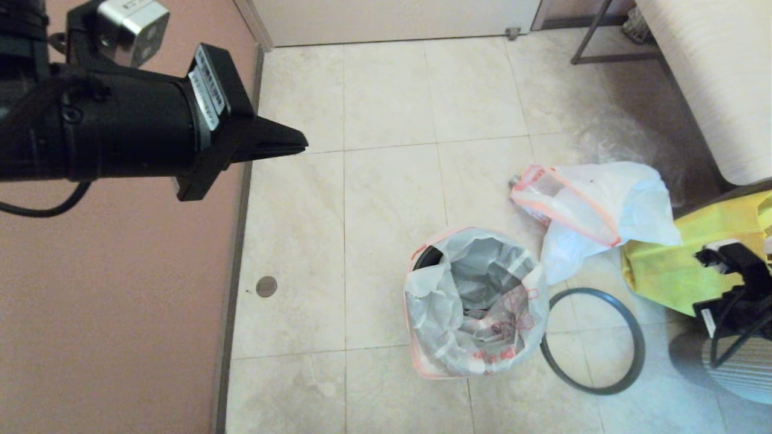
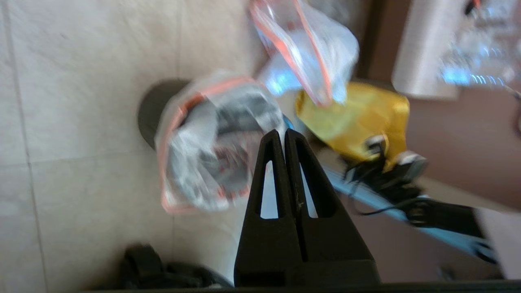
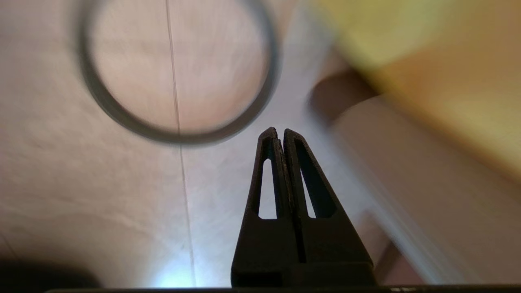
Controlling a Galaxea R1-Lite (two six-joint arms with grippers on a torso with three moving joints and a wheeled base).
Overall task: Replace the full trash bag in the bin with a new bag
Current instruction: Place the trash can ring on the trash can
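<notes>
The black bin (image 1: 427,256) stands on the tiled floor with the new bag (image 1: 482,313) draped over its mouth, red print showing on the film. The full trash bag (image 1: 597,205) lies on the floor behind it to the right. The grey hoop (image 1: 594,340) lies flat to the right of the bin. My left gripper (image 1: 298,144) hangs shut and empty, high up at the left, far from the bin. The left wrist view shows it (image 2: 283,132) off to the side of the new bag (image 2: 203,162). My right gripper (image 3: 276,130) is shut and empty, near the hoop (image 3: 179,138).
A yellow fabric bag (image 1: 693,259) lies right of the hoop, beside my right arm (image 1: 733,289). Crumpled clear plastic (image 1: 621,138) sits behind the full bag. A pink wall (image 1: 120,301) runs along the left. A floor drain (image 1: 266,286) is near it.
</notes>
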